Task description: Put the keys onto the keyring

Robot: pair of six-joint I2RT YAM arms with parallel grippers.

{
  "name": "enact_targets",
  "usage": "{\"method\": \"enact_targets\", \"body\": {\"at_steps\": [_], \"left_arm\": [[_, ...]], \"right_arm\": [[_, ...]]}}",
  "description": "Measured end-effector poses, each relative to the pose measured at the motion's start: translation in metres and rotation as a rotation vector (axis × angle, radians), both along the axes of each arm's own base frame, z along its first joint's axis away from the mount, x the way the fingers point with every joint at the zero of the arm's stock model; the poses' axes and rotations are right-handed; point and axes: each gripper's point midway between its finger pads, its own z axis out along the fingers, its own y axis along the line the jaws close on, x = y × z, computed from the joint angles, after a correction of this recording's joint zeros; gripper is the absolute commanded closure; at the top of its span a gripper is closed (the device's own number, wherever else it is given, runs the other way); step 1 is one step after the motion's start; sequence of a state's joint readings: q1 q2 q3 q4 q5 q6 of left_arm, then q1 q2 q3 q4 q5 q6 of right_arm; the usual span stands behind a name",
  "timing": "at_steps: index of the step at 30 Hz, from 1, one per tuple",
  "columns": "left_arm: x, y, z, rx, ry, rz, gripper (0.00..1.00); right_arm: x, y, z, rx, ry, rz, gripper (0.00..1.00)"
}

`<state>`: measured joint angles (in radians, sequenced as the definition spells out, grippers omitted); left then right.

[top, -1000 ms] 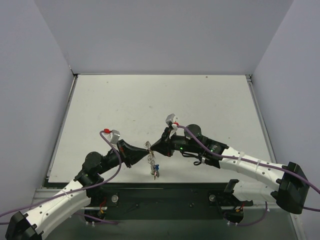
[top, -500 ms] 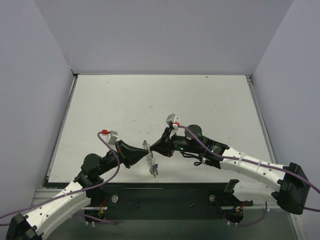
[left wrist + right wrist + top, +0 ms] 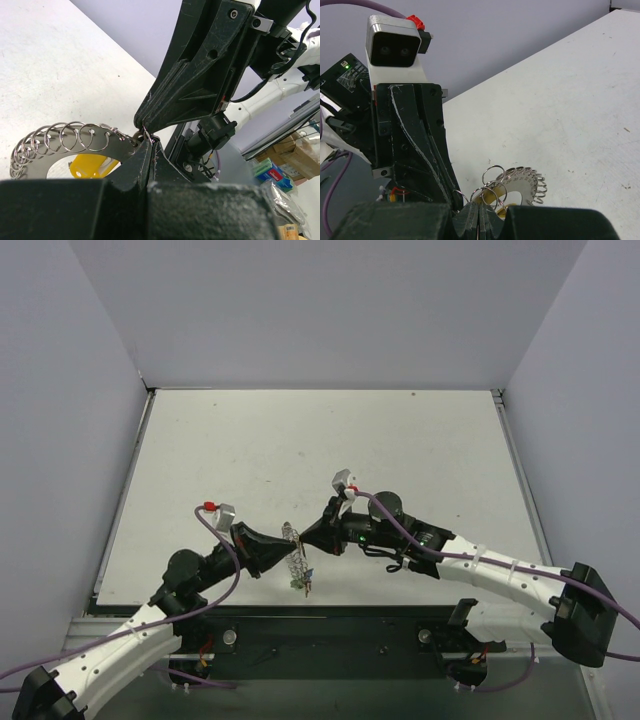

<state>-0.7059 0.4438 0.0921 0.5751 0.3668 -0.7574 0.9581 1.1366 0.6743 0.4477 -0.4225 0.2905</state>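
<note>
The keyring (image 3: 296, 560) hangs in the air, pinched between the two arms. From the top view it is seen almost edge-on, as a thin slanted streak. Its long line runs from its far end back toward the arm bases, so its open centre faces sideways toward the arms. A few keys (image 3: 303, 583) dangle from the ring's nearer, lower end. The left wrist view shows a yellow key head (image 3: 90, 166) behind the ring's opening.

The left gripper (image 3: 283, 553) reaches the ring from its left and the right gripper (image 3: 308, 538) from its right. Their tips almost meet at the ring's upper rim, so neither arm is nearer. In each wrist view that arm's fingers press together with no gap, and thin wire loops come out at the pinch. I judge both to be clamped on the ring's coil. The table (image 3: 300, 440) lies below the ring, well clear of the keys.

Any threading has to run across that slanted line, through the sideways opening.
</note>
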Motion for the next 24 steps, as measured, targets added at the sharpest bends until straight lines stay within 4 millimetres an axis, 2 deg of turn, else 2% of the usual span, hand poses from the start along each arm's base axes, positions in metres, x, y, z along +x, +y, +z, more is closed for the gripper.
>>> {"method": "enact_targets", "body": {"at_steps": [12,24], "left_arm": [[0.004,0.005,-0.026,0.017,0.05,0.022,1.0],[0.007,0.009,-0.029,0.007,0.069,0.034,1.0]], "right_arm": [[0.001,0.004,-0.026,-0.022,0.042,-0.003,1.0],[0.003,0.007,-0.032,0.0,0.05,-0.01,1.0]]}}
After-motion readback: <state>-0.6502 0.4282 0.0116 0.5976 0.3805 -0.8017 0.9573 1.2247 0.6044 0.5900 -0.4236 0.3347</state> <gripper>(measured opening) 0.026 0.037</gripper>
